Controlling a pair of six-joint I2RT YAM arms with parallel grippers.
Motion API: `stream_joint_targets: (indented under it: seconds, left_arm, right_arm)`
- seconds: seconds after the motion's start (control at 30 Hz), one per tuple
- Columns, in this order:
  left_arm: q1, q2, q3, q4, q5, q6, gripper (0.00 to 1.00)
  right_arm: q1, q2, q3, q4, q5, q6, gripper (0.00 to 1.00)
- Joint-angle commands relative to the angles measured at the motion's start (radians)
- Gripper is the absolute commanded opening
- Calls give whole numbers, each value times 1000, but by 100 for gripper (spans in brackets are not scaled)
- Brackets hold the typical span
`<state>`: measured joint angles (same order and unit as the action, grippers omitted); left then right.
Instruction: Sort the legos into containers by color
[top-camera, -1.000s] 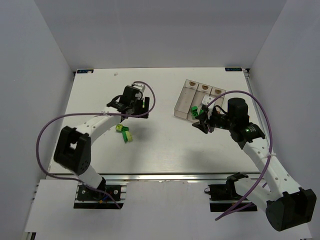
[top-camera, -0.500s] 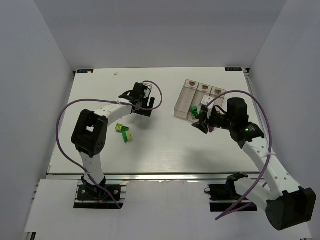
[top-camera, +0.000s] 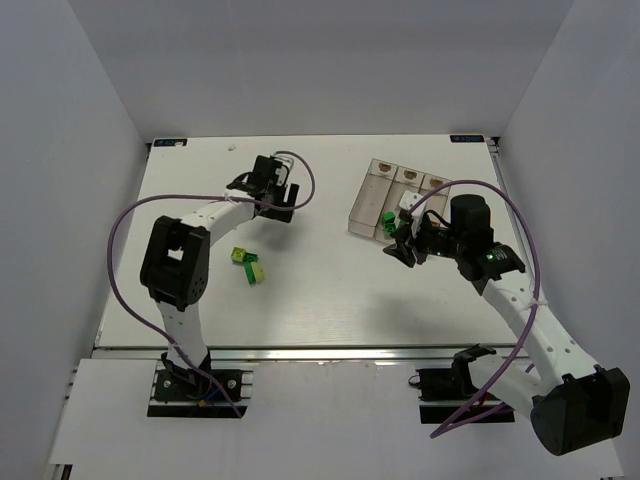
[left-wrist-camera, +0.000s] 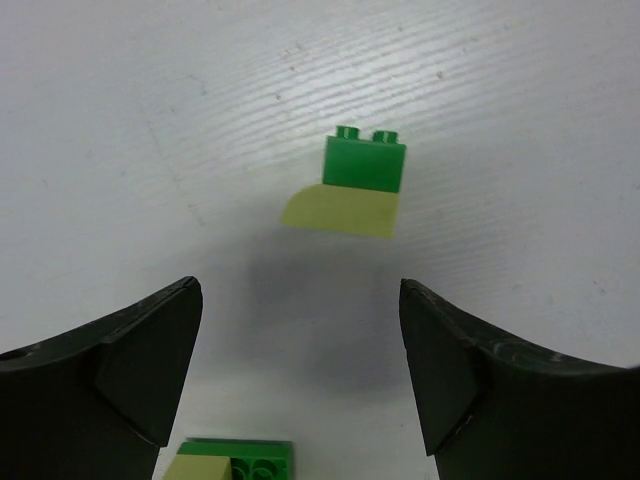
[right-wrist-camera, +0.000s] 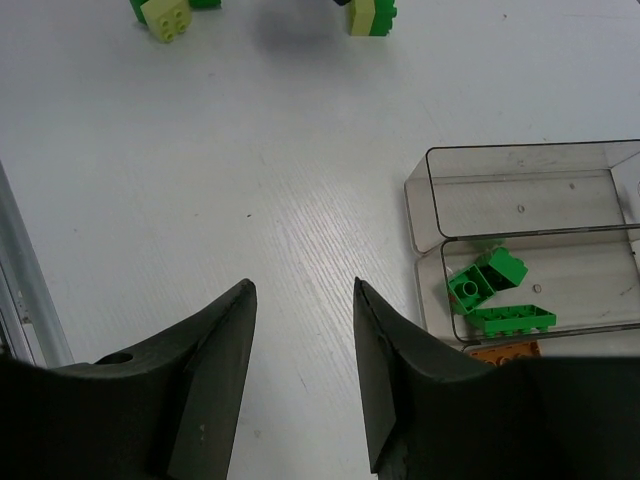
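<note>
Three small stacks of a dark green and a yellow-green lego (top-camera: 240, 256) (top-camera: 255, 272) lie on the table left of centre. In the left wrist view one stack (left-wrist-camera: 362, 185) lies ahead and another is at the bottom edge. My left gripper (top-camera: 278, 208) (left-wrist-camera: 300, 370) is open and empty, behind two of the stacks. The containers (top-camera: 400, 192) stand at the back right. The right wrist view shows one empty bin (right-wrist-camera: 520, 190), green legos (right-wrist-camera: 497, 292) in the middle bin and an orange lego (right-wrist-camera: 505, 350) in the third. My right gripper (top-camera: 394, 247) (right-wrist-camera: 303, 290) is open and empty, beside the containers.
The three stacks show at the top edge of the right wrist view (right-wrist-camera: 165, 15) (right-wrist-camera: 372, 15). White walls enclose the table (top-camera: 320, 310) on three sides. A metal rail (top-camera: 320, 355) runs along the near edge. Purple cables loop from both arms.
My left gripper has moved back and a little left, away from two of the stacks. My right gripper has barely moved.
</note>
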<state>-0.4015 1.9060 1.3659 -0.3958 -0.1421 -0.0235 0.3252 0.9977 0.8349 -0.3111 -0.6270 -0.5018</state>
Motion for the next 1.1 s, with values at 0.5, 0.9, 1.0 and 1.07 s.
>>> stream_joint_targets:
  seconds: [0.5,0.9,1.0,1.07]
  left_arm:
    - [21,140,170,-35,95,57,88]
    - [21,208,225,-45,104,66,84]
    - [21,214,233,-43,107,57,83]
    - [21,222,233,-46,111,56,80]
  right_arm:
    - [5,-13,-8,23,0,-11,51]
    - [6,-7,-8,23,1,-14,52]
    - [6,-7,-8,23,1,-14,52]
    - [6,-8,-8,21,1,-14,52]
